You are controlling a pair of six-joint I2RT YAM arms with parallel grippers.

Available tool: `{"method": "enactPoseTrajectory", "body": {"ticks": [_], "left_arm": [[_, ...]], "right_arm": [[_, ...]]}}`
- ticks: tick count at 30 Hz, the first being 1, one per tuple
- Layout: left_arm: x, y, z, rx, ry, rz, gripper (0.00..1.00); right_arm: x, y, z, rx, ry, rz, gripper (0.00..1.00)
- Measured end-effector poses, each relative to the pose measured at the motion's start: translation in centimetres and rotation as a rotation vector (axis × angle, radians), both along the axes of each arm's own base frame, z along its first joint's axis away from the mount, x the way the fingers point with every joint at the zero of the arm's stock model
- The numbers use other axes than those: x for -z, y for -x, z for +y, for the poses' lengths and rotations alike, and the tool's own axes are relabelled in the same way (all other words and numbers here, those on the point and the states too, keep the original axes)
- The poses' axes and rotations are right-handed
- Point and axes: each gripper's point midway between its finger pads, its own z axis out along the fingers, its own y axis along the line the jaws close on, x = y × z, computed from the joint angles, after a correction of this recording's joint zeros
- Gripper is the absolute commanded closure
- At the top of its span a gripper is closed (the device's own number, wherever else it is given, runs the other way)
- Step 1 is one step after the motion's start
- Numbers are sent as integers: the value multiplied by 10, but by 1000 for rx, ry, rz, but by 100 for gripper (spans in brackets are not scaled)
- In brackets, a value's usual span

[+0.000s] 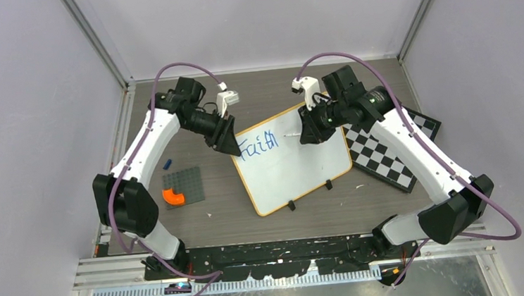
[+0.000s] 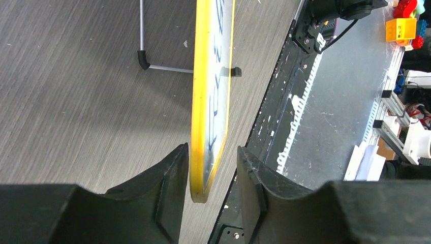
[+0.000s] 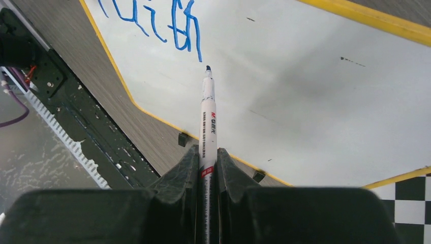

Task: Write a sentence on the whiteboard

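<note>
A grey plate [image 1: 185,179] is seen on the left of the table [image 1: 276,90], and an orange piece [image 1: 173,195] is carried on its near left corner; a small blue item [image 1: 167,162] is left just beyond the plate. The whiteboard [image 1: 293,170] is set askew at the middle of the table, between the two arms. Its right corner is just beside a checkered board [image 1: 387,152], and two black clip feet [image 1: 292,205] are shown on its near edge. Blue writing [image 1: 258,147] is carried along its far side. The whiteboard's far left corner is straddled by the left gripper [image 2: 212,150], whose fingers [image 2: 167,188] are parted. In the left wrist view the yellow frame is seen edge-on between them, with one finger lying against or just beside the frame and a clear gap left at the other. A thin wire leg [image 2: 162,67] is seen behind the whiteboard in that view. A marker [image 3: 208,117] is clamped between the closed fingers of the right gripper [image 3: 208,151], which is held over the whiteboard's far right part. The marker's tip is pointed at the white surface just to the right of the last blue stroke; whether the surface is touched cannot be told.
</note>
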Motion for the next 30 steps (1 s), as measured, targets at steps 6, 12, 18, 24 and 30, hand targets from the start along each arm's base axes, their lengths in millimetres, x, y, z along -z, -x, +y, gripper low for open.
{"method": "enactPoseTrajectory", "body": {"ticks": [6, 12, 18, 24, 30], "left_arm": [[1, 1, 0, -5, 0, 10, 62], [0, 2, -1, -12, 6, 22, 78], [0, 1, -1, -12, 6, 19, 89], [-1, 3, -2, -12, 10, 29, 100], [-1, 3, -2, -12, 11, 29, 100]], "right_arm": [[-2, -3, -5, 9, 16, -32, 100], [-3, -8, -5, 16, 20, -51, 100], [-3, -15, -1, 19, 10, -67, 100], [8, -20, 3, 20, 24, -36, 100], [9, -21, 3, 19, 25, -33, 100]]}}
